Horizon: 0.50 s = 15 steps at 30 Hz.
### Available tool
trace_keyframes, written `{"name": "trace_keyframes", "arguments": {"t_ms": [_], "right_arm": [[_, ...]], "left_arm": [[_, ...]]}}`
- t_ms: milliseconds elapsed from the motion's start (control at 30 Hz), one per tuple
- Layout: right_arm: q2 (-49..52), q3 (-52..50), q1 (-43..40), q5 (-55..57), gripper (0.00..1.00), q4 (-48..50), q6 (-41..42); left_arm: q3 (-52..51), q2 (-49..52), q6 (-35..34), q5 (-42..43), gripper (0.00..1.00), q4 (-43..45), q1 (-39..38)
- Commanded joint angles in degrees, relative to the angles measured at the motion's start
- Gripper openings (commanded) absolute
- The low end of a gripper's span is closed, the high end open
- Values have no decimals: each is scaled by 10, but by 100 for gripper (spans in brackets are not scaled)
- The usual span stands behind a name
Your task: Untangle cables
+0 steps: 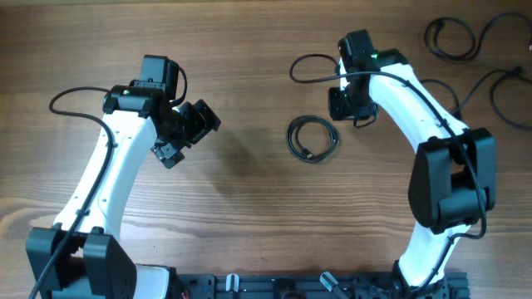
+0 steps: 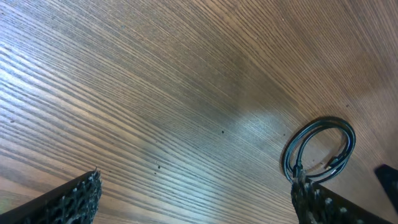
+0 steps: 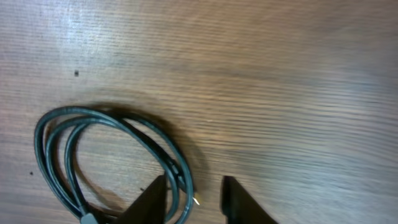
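Note:
One of the cables (image 1: pixel 291 137), a thin dark cord wound into a small flat coil, lies on the wooden table between the two arms. My right gripper (image 1: pixel 347 105) hovers just beyond the coil, up and to its right. In the right wrist view the coil (image 3: pixel 93 112) lies at lower left, and its right edge runs into the gap of the right gripper (image 3: pixel 196 182), whose jaws stand apart without pinching it. My left gripper (image 1: pixel 189 135) is wide open over bare wood, well left of the coil. The left wrist view shows the coil (image 2: pixel 323 122) beyond the right fingertip (image 2: pixel 314 199).
More cables lie loose at the far right: one loop (image 1: pixel 427 35) near the back edge and another (image 1: pixel 491 93) below it. A thicker black wire (image 1: pixel 307 60) arches off the right arm. The right arm's base (image 1: pixel 366 285) stands at the right.

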Motion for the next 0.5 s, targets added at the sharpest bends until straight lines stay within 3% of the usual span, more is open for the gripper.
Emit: {"name": "trace_keyframes", "arguments": {"t_ms": [0,133,267,467], "right_arm": [[15,-52,6,-37,29,38,-24],[15,-104,6,-51,28,92,-24],[15,-111,6,-89,4,97,-24],[-4,-35,6,-218,4,9,-26]], "left_arm": [[-2,2,13,-8,100,1,-2],[-2,2,13,-8,100,2,-2],[-2,2,13,-8,100,2,-2],[-2,2,11,12,100,2,-2]]}}
